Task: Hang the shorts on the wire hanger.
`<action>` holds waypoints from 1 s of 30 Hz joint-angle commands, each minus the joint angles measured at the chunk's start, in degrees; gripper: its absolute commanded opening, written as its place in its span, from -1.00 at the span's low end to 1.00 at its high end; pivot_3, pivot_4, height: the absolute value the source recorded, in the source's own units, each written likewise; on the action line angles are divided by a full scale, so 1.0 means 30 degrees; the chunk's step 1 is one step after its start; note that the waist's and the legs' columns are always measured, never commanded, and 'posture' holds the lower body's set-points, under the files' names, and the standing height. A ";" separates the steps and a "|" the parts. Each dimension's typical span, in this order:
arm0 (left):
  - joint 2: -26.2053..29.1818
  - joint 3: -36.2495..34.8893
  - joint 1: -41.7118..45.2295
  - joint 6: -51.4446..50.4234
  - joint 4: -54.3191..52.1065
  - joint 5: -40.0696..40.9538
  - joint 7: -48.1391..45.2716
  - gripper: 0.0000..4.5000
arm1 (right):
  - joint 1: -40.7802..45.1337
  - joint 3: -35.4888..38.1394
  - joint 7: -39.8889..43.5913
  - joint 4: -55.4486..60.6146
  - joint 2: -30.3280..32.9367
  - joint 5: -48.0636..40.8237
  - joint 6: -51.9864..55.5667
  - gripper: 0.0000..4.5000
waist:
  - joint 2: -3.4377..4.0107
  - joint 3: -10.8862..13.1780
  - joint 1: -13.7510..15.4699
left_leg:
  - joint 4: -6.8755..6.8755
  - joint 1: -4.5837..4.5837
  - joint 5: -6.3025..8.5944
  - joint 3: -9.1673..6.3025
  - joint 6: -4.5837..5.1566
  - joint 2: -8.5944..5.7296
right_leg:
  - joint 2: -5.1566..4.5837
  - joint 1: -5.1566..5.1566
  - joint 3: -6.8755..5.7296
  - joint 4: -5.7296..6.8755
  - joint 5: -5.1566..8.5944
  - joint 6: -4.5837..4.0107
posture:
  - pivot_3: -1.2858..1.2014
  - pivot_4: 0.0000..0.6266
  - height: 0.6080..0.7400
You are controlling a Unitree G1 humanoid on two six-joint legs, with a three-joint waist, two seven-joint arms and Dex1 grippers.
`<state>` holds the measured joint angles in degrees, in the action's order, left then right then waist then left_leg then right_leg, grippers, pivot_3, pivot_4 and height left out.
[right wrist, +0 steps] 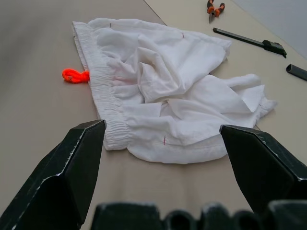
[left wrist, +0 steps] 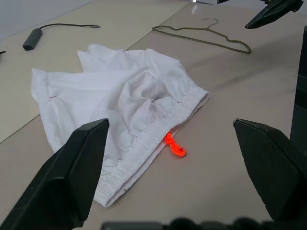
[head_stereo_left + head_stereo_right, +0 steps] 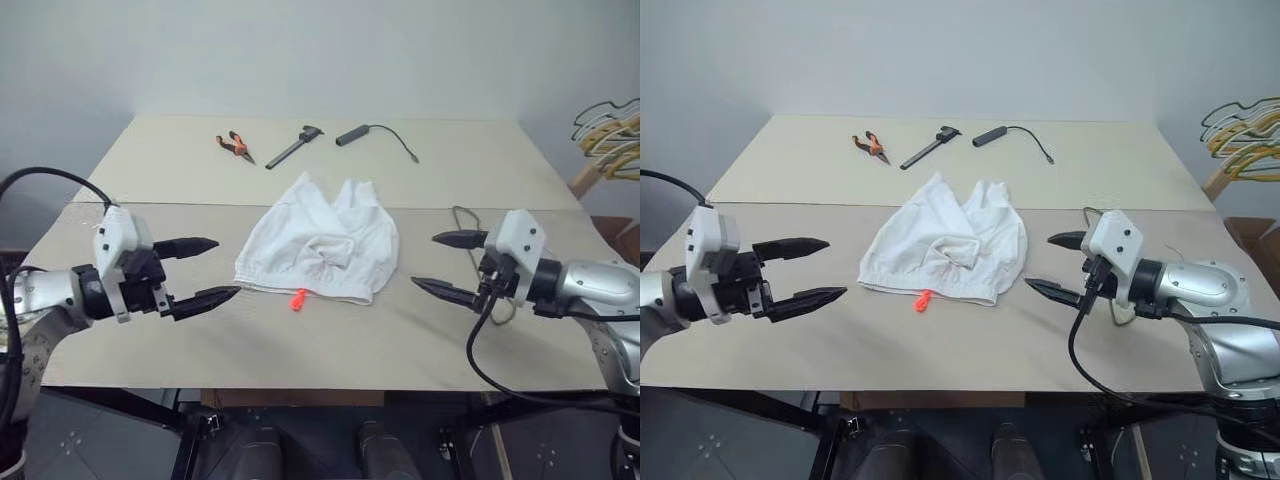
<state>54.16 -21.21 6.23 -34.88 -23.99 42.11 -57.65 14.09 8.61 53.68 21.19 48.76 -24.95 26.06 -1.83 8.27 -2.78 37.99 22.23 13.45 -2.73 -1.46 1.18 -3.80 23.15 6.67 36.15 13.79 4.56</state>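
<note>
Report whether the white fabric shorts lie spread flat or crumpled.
Crumpled. The white fabric shorts lie bunched on the beige table, with folds heaped at the middle and the leg ends overlapping unevenly.

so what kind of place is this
Probably a lab or workshop test bench: a plain table against a bare wall, with pliers and a cabled tool at the far edge, and white shorts laid out.

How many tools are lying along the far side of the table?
3, in a row beyond the shorts: orange-handled pliers at the left, a black tool in the middle, and a dark corded handle at the right.
</note>
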 commanded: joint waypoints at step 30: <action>0.0066 -0.0576 0.0299 0.0701 0.0282 0.0199 -0.0774 1.00 | 0.6811 -1.2457 -0.2200 -0.5534 -0.5808 1.0915 -0.1082 0.98 | -0.0001 0.0000 -0.0345 | 0.0000 -0.0009 0.0001 0.0019 -0.0001 0.0191 | 0.0188 0.0038 -0.0007 0.0000 -0.0082 -0.0146 | 0.04 -0.66 1.00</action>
<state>54.14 -22.41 6.26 -33.65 -22.67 42.37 -59.71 33.01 -27.77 47.87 5.46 31.66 4.92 22.71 -1.84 8.27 -3.81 37.99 22.21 13.45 -2.67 -1.47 1.75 -3.23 23.27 6.65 36.16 13.47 4.01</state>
